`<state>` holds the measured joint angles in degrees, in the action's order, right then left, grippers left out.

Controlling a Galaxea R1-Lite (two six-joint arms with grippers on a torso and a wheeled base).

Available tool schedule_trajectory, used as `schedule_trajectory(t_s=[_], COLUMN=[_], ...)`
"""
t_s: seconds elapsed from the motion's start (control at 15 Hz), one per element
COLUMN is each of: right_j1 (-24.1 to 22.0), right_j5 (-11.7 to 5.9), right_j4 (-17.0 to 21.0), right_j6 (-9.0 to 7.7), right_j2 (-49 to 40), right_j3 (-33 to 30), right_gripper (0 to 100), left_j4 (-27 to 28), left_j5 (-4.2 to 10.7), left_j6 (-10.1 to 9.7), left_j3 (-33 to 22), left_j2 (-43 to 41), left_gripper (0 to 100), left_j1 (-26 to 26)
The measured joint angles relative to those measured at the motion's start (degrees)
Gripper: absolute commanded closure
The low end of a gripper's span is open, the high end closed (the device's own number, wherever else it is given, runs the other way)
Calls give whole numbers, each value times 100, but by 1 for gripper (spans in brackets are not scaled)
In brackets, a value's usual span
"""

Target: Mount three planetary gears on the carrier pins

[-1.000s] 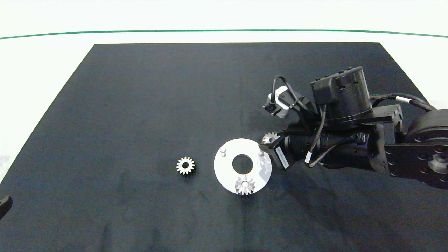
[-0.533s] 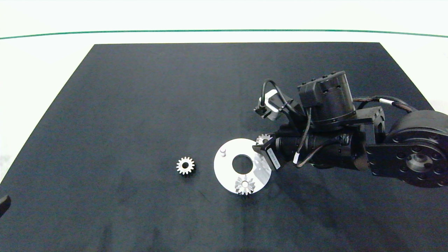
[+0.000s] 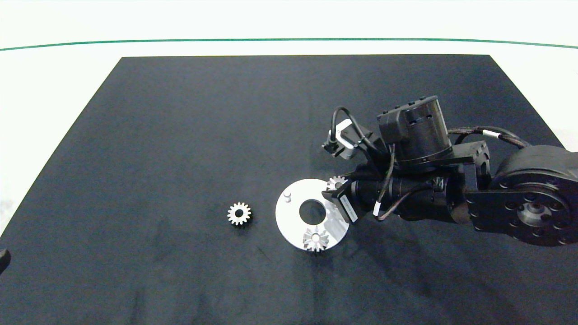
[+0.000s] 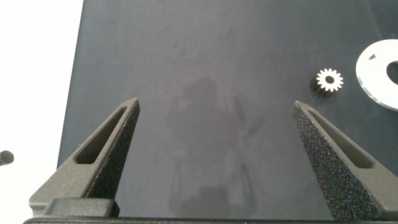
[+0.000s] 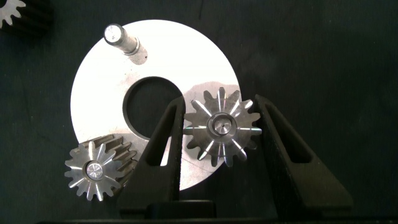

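right now the right gripper clamps a planetary gear directly over the carrier pin at the white disc's two o'clock, bore axis vertical, apparently threading on. left gripper idles spread apart, far off.

Overhead head view — wrist close-ups

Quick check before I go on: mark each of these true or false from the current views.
1. One silver metal gear already sits on a pin of the flat white round disc. True.
2. The right gripper is empty. False: it is shut on a second silver gear over the disc.
3. The third gear lies on the black mat, off the disc. True.
4. The left gripper holds a gear. False: it is open and empty.
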<state>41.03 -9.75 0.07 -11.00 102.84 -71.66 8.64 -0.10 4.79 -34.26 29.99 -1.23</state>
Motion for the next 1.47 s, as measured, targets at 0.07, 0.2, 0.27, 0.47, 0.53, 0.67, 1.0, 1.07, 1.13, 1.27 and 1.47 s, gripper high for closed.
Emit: schedule_trajectory(t_s=[0.07,0.2,0.27,0.47,0.53,0.67,1.0,1.07,1.13,1.27,1.47], right_j1=[-7,-38,-51,-68,-72,-83,-132,-138,-140,-149,-151], right_j5=[2,5,6,17,16,13,13,13,13,11,-113], right_j4=[-2,9,26,13,6,-7,-21,-26,-28,-28,-17], right_j6=[0,0,0,-5,-2,-5,0,-5,-7,4,26], right_j2=[0,-2,0,2,5,9,13,13,13,-20,-538], right_j3=[18,60,73,73,73,73,73,73,71,85,444], right_gripper=[99,99,99,99,99,0,0,0,0,0,0], left_j4=[0,0,0,1,1,1,1,1,1,1,-13], left_j5=[0,0,0,0,0,0,0,0,2,-4,-28], left_j6=[0,-2,-2,0,-2,0,0,0,0,0,9], left_j3=[0,0,0,0,0,0,6,6,6,6,90], left_j2=[0,0,0,5,5,13,16,16,16,16,18], left_gripper=[0,0,0,0,0,0,0,0,0,0,0], left_j1=[0,0,0,-6,-9,-9,-9,-9,-13,-17,-50])
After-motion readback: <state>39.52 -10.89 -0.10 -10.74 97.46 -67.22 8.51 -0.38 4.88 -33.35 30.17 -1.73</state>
